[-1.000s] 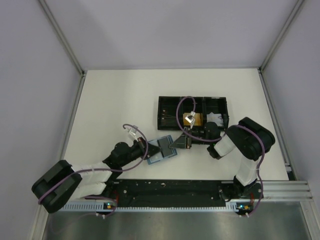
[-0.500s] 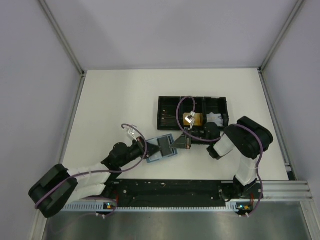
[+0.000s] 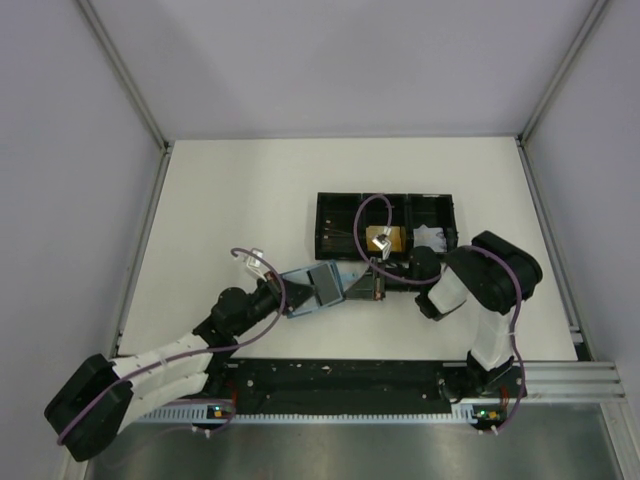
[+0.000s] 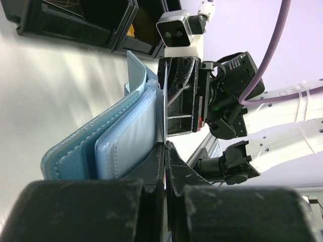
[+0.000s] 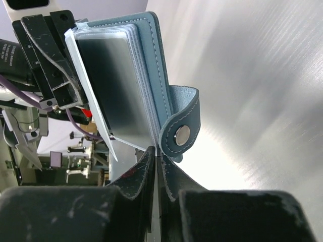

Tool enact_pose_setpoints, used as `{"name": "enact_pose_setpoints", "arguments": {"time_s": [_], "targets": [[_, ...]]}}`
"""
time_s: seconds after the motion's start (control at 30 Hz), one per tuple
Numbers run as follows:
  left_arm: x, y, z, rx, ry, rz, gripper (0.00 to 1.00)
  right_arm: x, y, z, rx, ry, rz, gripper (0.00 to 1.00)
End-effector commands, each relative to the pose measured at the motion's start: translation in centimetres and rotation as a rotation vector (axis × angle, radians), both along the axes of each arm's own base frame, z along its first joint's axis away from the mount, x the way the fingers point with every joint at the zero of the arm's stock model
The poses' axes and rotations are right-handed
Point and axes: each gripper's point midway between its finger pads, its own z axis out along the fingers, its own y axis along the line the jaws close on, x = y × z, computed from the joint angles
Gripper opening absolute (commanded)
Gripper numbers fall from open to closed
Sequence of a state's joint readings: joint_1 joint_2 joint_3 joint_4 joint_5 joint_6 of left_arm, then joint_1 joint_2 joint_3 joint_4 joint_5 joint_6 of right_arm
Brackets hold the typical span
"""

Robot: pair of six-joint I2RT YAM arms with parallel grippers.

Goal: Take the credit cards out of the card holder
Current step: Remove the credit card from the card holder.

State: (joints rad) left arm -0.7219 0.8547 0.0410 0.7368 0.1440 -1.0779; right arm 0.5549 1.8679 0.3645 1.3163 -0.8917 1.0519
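Note:
The teal-blue card holder (image 3: 315, 287) hangs open between my two grippers, just in front of the black tray. My left gripper (image 3: 289, 298) is shut on the thin edge of its left side (image 4: 165, 145). My right gripper (image 3: 352, 285) is shut on the thin lower edge of the inner leaves (image 5: 157, 150), beside the snap tab (image 5: 180, 135). A black credit card (image 5: 111, 85) shows through a clear sleeve of the card holder (image 5: 151, 60). An orange-gold credit card (image 3: 385, 238) lies in the tray's middle compartment. Whether the right jaws also pinch a card cannot be told.
The long black three-compartment tray (image 3: 330, 205) stands behind the grippers, with a white wad of paper (image 3: 430, 235) in its right compartment. White tabletop (image 3: 230, 200) spreads left and behind. Grey walls enclose the table, and a black rail (image 3: 340, 375) runs along the near edge.
My right gripper has shut on the holder's edge. The left arm has carried the holder slightly up and left, tilting it more upright.

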Motion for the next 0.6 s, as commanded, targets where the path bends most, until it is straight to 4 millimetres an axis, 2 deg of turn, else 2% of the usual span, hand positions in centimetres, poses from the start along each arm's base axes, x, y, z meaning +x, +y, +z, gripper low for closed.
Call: {"name": "enact_pose_setpoints", "arguments": {"time_s": [0.0, 0.13, 0.3, 0.43, 0.57], "targets": [[-2.5, 2.0, -5.8, 0.076, 0.067, -0.010, 0.00, 0.5, 0.0, 3.3, 0.120, -0.159, -0.001, 0.09], [-2.2, 1.5, -5.2, 0.072, 0.056, -0.021, 0.00, 0.1, 0.0, 4.3, 0.152, -0.176, 0.012, 0.23], [-2.1, 0.9, -4.9, 0.065, 0.063, -0.042, 0.00, 0.1, -0.1, 4.5, 0.155, -0.182, 0.009, 0.25], [-1.9, 0.7, -5.8, 0.088, 0.101, -0.046, 0.00, 0.3, -0.4, 4.7, 0.153, -0.183, -0.026, 0.26], [-1.8, 0.4, -6.9, 0.118, 0.140, -0.053, 0.00, 0.5, -0.7, 4.3, 0.139, -0.175, -0.057, 0.32]]}}
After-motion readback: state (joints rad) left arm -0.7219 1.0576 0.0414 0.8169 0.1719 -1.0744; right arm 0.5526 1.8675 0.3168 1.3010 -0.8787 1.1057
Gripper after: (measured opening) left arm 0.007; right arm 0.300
